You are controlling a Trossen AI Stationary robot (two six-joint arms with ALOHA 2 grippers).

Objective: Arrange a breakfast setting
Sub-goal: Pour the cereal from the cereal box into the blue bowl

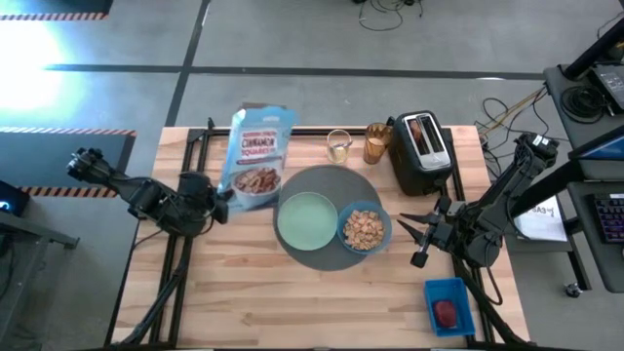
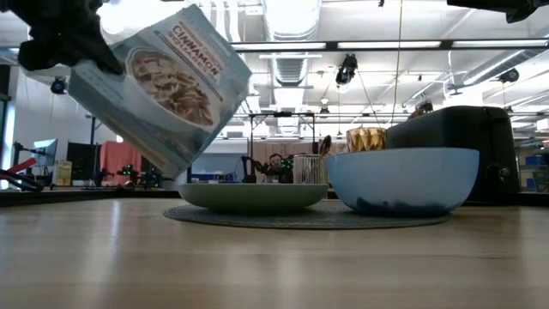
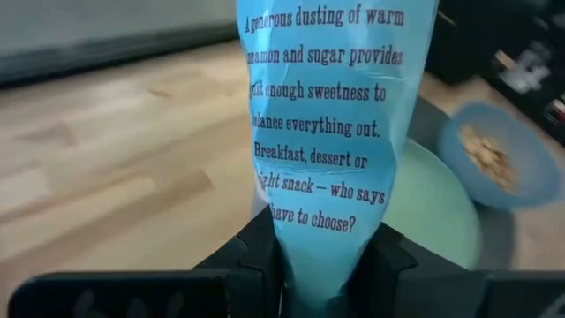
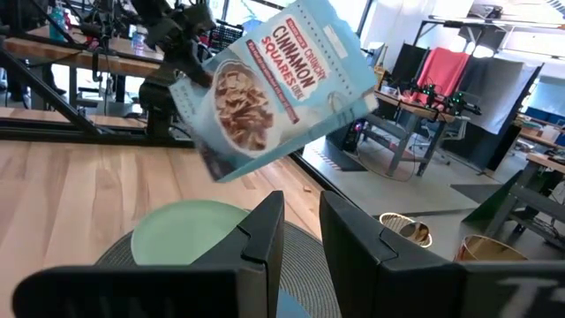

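A blue cereal bag (image 1: 258,156) printed "Cinnamon Squares" hangs tilted above the table's left half, with my left gripper (image 1: 222,195) shut on it. To its right, a round dark-grey mat (image 1: 331,255) carries a pale green plate (image 1: 305,220) and a blue bowl (image 1: 365,230) holding cereal squares. An amber glass (image 1: 377,142) and a clear glass (image 1: 338,145) stand behind the mat. A brown toast slice (image 1: 419,132) sticks up out of the black toaster (image 1: 421,161). My right gripper (image 1: 417,237) waits right of the bowl, open by a narrow gap, nothing between its fingers. My left gripper pinches the bag's narrow printed side (image 3: 318,216) between its two fingers (image 3: 256,256), in the bag's lower half. The fingers come at it from the table's left, slanting downward. The bag is lifted clear of the table and leans with its top toward the far right.
A small blue tray (image 1: 458,291) with a red food piece (image 1: 446,312) sits at the near right corner. The toaster stands at the far right. Bare wood lies along the near edge (image 1: 292,312) and left of the mat.
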